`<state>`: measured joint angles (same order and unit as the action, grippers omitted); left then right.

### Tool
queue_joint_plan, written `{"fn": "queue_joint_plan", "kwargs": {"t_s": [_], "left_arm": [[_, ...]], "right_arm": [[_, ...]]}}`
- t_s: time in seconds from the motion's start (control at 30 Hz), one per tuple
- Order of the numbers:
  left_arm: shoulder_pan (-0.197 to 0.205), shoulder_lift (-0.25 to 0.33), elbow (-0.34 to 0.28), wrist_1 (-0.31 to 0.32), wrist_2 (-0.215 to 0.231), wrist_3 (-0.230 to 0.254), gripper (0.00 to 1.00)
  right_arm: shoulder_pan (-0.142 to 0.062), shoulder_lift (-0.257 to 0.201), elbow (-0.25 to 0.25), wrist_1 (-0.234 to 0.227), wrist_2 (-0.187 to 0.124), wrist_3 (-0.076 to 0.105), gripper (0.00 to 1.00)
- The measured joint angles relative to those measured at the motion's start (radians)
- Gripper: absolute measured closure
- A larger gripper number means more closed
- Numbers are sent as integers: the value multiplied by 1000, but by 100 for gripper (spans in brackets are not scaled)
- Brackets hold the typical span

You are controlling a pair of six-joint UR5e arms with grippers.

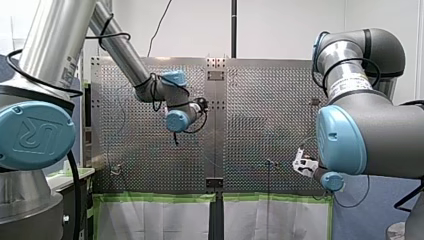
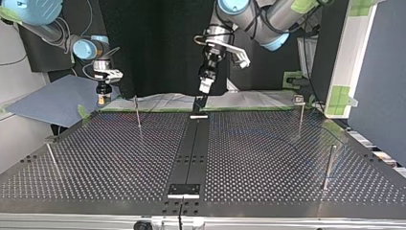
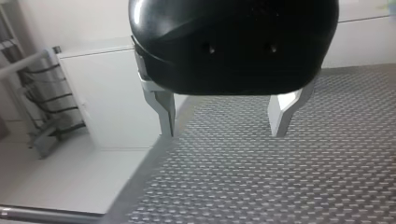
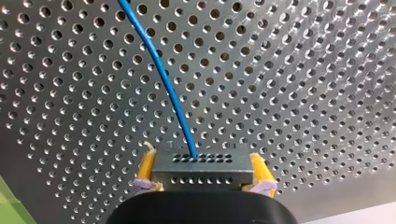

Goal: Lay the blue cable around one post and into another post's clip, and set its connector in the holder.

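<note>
tabletop (image 2: 268,158): perforated metal, with a dark strip (image 2: 194,143) down its middle in the top view.
post 1 (image 2: 52,157): far left in the top view. Thin rod standing near the tabletop's left edge.
my right claw (image 4: 202,162): left in the top view, by the tabletop's far-left corner, pointing down. Yellow pads (image 4: 146,165) are clamped tight on the connector, one each side.
connector (image 4: 201,173): small metal block with rows of holes, gripped between the pads, perforated tabletop ahead of it.
blue cable (image 4: 163,79): comes out of the connector's face at the middle, curves away over the holes and leaves the right wrist view. Too thin to trace in the top view, so cannot tell if it touches any post.
post 2 (image 2: 137,112): just right of my right claw in the top view, upright, apart from the claw.
plate (image 2: 183,190): dark with a white edge, at the strip's near end.
my left claw (image 3: 222,134): middle of the top view, arm coming in from the upper right, hanging above the strip's far end. Metal fingers (image 3: 164,112) are spread wide with nothing between them; the tabletop edge is under them.
post 3 (image 2: 300,111): right of the strip on the far side, upright, small head on top.
post 4 (image 2: 329,165): furthest right, on the nearer side, upright, well apart from both claws.
</note>
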<state>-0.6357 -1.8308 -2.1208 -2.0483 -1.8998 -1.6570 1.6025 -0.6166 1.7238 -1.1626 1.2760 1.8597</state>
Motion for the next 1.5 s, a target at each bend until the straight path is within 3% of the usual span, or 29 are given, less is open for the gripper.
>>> {"fn": "queue_joint_plan", "kwargs": {"t_s": [0.2,0.47,0.67,0.97,1.23,1.5], "left_arm": [[-1,-44,-54,17,-1,0,0],[2,-52,-117,19,-15,3,0],[3,-52,-164,17,-36,12,0],[5,-52,-234,16,-38,13,0],[5,-52,-306,13,-38,15,0],[4,-52,-374,13,-37,14,0]], "right_arm": [[0,1,0,-3,0,1,100],[-1,2,0,-5,3,1,100],[-13,2,0,-9,28,5,100],[-26,-4,1,1,34,-20,100],[-28,-62,43,9,37,-21,100],[-25,-131,110,9,48,11,100]]}}
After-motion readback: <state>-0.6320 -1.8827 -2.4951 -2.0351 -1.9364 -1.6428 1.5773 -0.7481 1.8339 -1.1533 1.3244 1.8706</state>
